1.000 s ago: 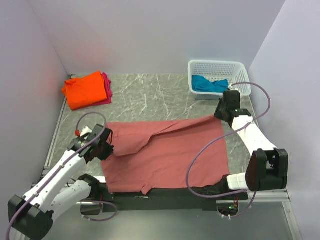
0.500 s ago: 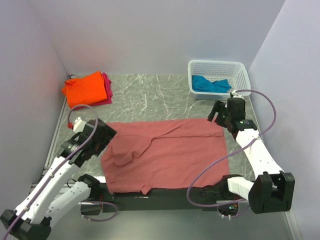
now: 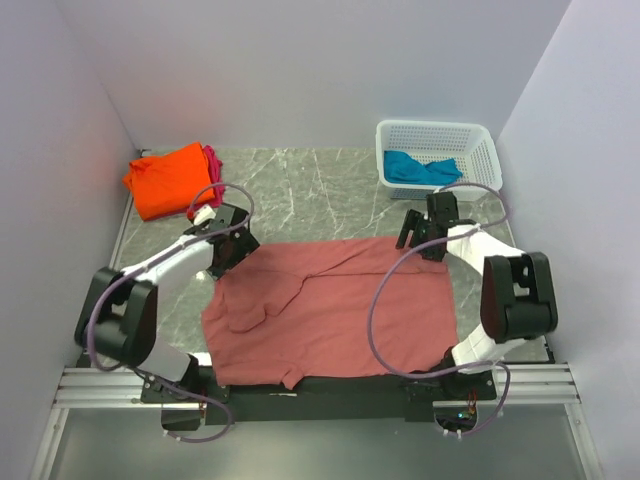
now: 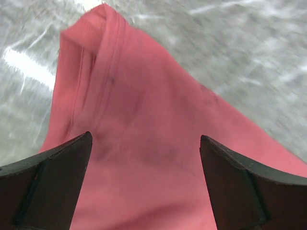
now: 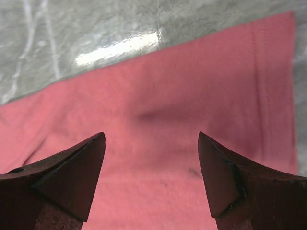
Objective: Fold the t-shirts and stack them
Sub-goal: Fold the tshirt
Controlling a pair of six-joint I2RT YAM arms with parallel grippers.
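Top external view: magenta t-shirt mostly hidden under orange t-shirt, well left of basket. Teal t-shirt bunched inside basket. Left wrist view blurred. Salmon-pink t-shirt spread flat, creased, on table in front of basket and to its left. Left gripper and right gripper over shirt's far corners, jaws wide apart, nothing held.

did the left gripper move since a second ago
Yes. The left gripper moved farther back, closer to the folded orange t-shirt, and now hovers open over the salmon-pink t-shirt's far left corner.
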